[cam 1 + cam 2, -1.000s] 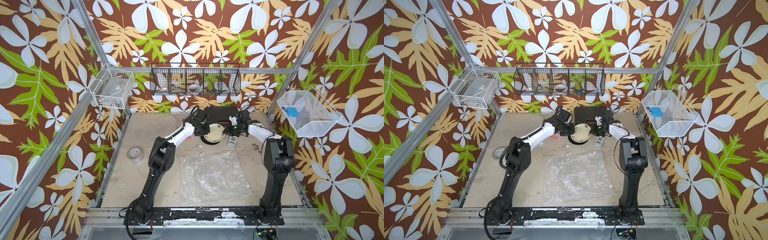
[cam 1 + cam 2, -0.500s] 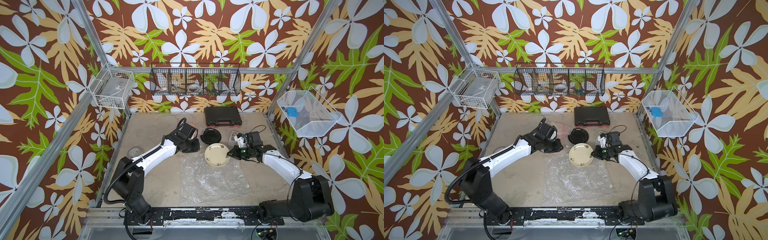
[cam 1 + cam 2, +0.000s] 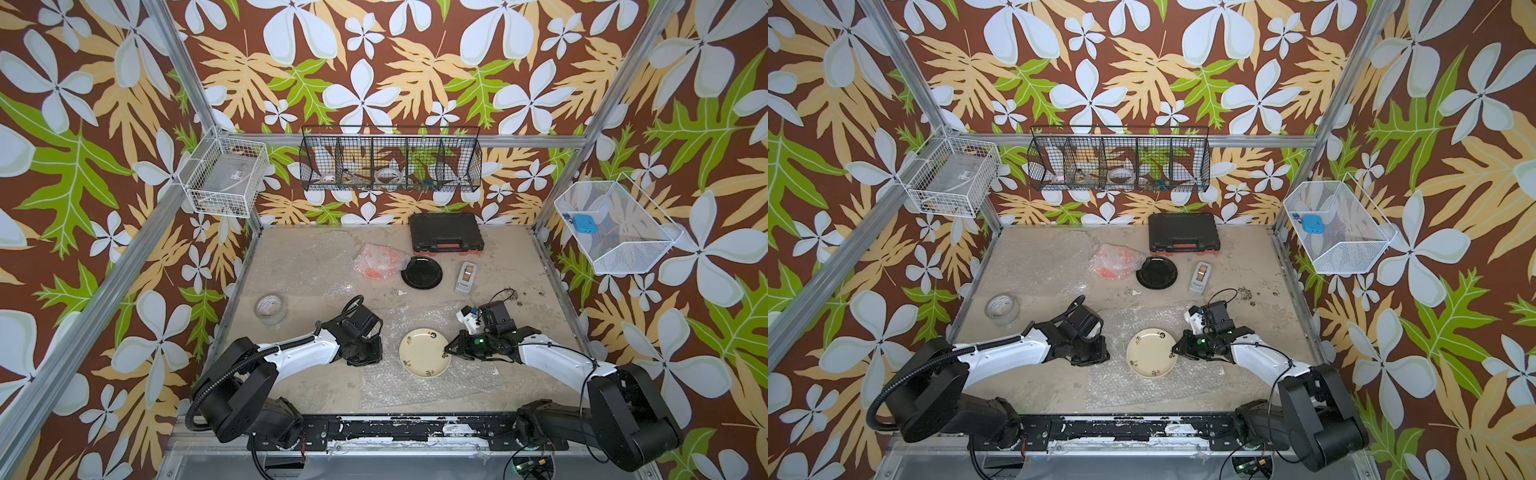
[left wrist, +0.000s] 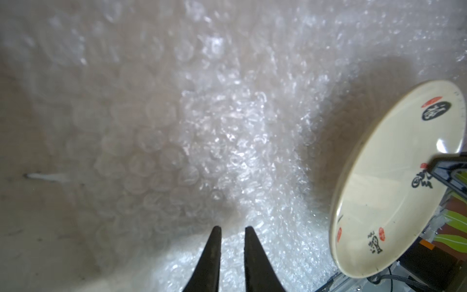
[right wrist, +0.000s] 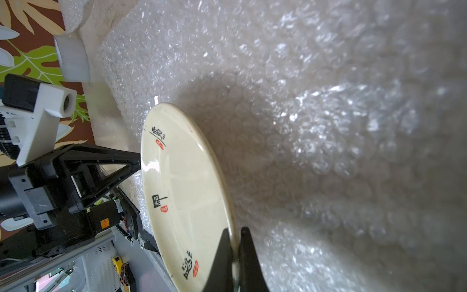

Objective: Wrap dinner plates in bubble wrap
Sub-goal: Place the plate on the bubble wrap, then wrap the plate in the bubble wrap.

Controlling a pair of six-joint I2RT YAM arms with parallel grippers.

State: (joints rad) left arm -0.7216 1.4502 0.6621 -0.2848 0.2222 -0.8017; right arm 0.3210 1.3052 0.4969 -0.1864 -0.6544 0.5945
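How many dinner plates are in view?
3. The cream plate is gripped by the right gripper over the near bubble wrap sheet; the black plate lies bare before the black case; the orange plate sits bundled in bubble wrap beside it. None looks hidden.

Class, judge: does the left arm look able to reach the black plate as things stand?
Probably yes: the left gripper is empty and nothing stands between it and the black plate; the right gripper holds the cream plate off to the side.
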